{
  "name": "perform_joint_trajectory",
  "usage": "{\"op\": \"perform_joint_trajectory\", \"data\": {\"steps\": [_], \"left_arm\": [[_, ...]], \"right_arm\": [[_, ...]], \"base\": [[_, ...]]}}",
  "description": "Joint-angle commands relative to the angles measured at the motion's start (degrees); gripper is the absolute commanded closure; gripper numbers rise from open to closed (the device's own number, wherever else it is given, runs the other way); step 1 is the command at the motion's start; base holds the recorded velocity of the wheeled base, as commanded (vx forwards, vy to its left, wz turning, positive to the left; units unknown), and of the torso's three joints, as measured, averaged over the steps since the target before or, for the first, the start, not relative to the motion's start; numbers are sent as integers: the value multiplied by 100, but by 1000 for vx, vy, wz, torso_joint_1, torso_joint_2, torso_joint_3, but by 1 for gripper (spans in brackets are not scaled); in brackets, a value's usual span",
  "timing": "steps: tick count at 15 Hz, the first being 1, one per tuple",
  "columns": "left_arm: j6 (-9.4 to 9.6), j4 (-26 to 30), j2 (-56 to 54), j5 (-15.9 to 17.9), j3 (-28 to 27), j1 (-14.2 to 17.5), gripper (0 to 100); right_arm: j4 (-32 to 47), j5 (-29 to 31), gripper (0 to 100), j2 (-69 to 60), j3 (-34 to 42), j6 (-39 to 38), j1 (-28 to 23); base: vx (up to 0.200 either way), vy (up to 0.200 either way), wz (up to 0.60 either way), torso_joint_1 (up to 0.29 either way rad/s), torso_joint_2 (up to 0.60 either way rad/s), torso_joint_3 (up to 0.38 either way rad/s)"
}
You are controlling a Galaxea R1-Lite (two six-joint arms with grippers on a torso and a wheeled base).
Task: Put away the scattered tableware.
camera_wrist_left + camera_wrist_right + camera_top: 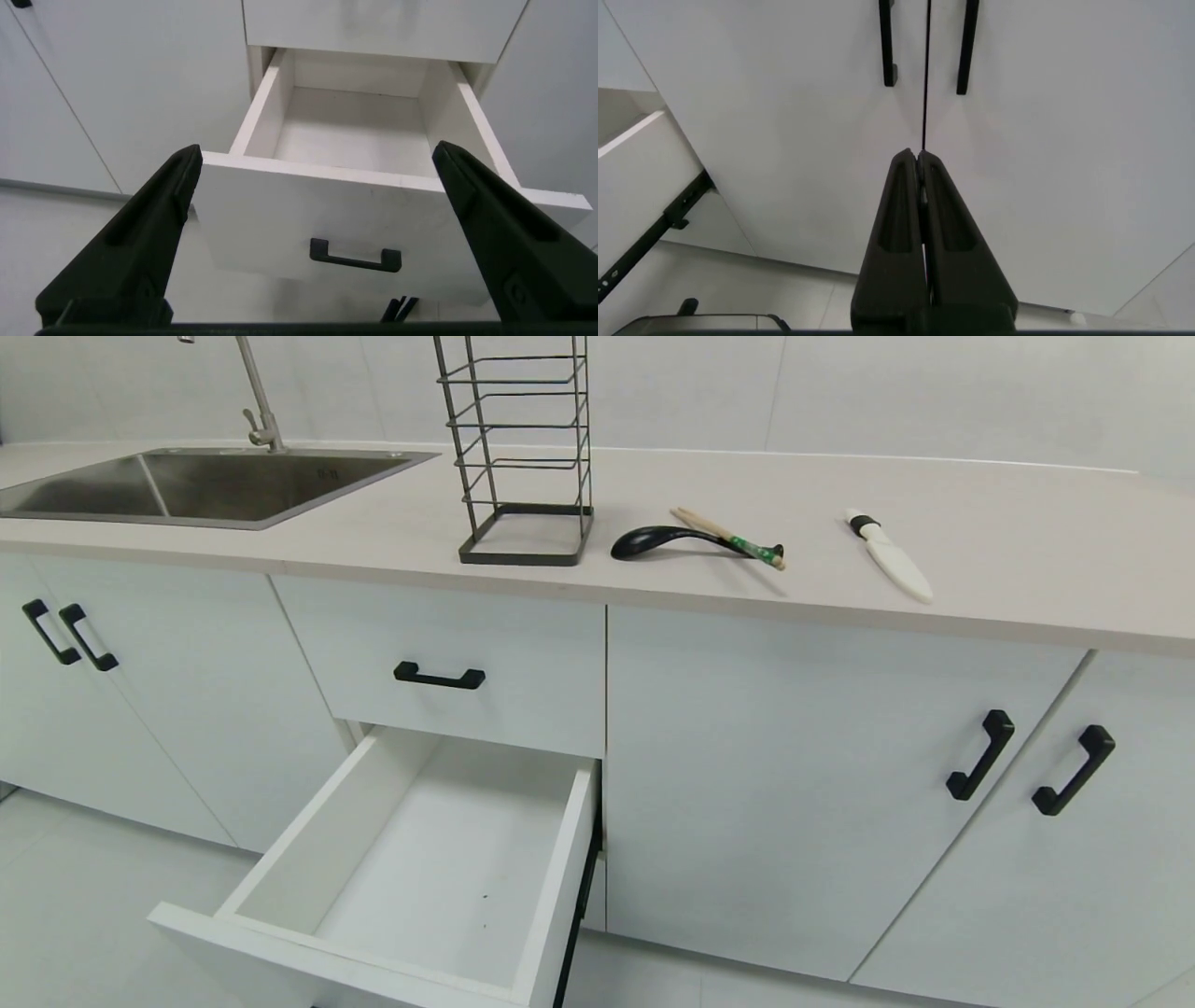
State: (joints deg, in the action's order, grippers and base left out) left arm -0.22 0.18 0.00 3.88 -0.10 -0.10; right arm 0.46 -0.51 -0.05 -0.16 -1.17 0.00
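On the counter's left end, sink (233, 485): no tableware in it that I can see, so little risk here
Rack (525, 558): upright, near the spoon and at its 9 o'clock; an arm coming across from the left could catch it and tip it
Drawer (557, 868): stands open below the counter, at 6 o'clock of the rack, with nothing inside; it juts out, so a low arm could strike its wall
Left gripper (318, 154): fingers spread wide, holding nothing, facing the drawer front above its handle (355, 254)
Spoon (653, 539): black, lying on the counter (1027, 523); its curved bowl may rock or slide under a pinch
Chopsticks (738, 539): a slanted pair whose lower ends seem to touch the spoon's handle — lifting one thing could drag the other; thin sticks may roll apart, so only one gets caught
Knife (896, 560): white, at 3 o'clock of the chopsticks, well apart, tip toward 5 o'clock and close to the front edge — a nudge could send it off
Right gripper (922, 159): fingers pressed together on nothing, facing the cabinet doors; unopened, it would shove rather than grasp
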Motion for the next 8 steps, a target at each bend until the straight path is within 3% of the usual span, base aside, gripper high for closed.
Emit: {"op": "perform_joint_trajectory", "data": {"steps": [1, 8], "left_arm": [[-4, -1, 9, -1, 1, 1, 0], [-4, -1, 9, -19, 1, 1, 0]], "right_arm": [[-2, -2, 100, 5, -2, 3, 0], [-2, -2, 100, 5, -2, 3, 9]], "base": [[0, 0, 0, 207, -256, -110], [0, 0, 0, 221, -545, -191]]}}
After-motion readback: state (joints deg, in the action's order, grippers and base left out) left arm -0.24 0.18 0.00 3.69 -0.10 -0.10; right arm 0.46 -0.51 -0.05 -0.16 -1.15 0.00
